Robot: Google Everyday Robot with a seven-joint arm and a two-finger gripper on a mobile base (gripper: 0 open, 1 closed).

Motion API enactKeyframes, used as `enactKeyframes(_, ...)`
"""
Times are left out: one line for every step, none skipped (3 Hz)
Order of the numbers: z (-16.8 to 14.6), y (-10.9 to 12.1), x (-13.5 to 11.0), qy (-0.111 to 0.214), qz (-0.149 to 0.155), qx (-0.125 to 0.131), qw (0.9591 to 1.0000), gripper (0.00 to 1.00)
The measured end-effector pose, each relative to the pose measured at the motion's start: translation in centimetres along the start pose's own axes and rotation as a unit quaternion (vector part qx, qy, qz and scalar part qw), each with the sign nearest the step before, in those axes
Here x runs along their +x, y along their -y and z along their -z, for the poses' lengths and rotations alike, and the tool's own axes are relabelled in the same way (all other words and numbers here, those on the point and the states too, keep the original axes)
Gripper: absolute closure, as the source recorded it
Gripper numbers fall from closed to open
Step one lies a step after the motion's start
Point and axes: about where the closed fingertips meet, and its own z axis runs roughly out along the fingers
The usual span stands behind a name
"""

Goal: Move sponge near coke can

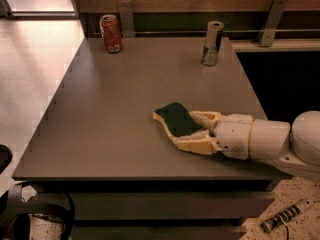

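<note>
End effector (183, 128) at sponge (172, 115), coke can (111, 33) far

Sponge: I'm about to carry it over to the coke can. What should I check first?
1. Gripper at the sponge's right end: ok.
2. Firm hold on the sponge: cannot tell.
3. Sponge raised off the table: not ok, it appears to lie on the surface.
4. Coke can upright at the far left corner: ok.
5. Straight route from sponge to coke can free of things: ok.
6. Tall can away from that route: ok, it stands at the far right.
</note>
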Motion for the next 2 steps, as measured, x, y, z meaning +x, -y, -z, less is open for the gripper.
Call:
enactKeyframes(-0.12, -0.10, -0.10, 0.000, 0.001, -0.001, 1.0000, 1.00)
enactKeyframes(-0.12, -0.10, -0.11, 0.000, 0.001, -0.001, 1.0000, 1.00)
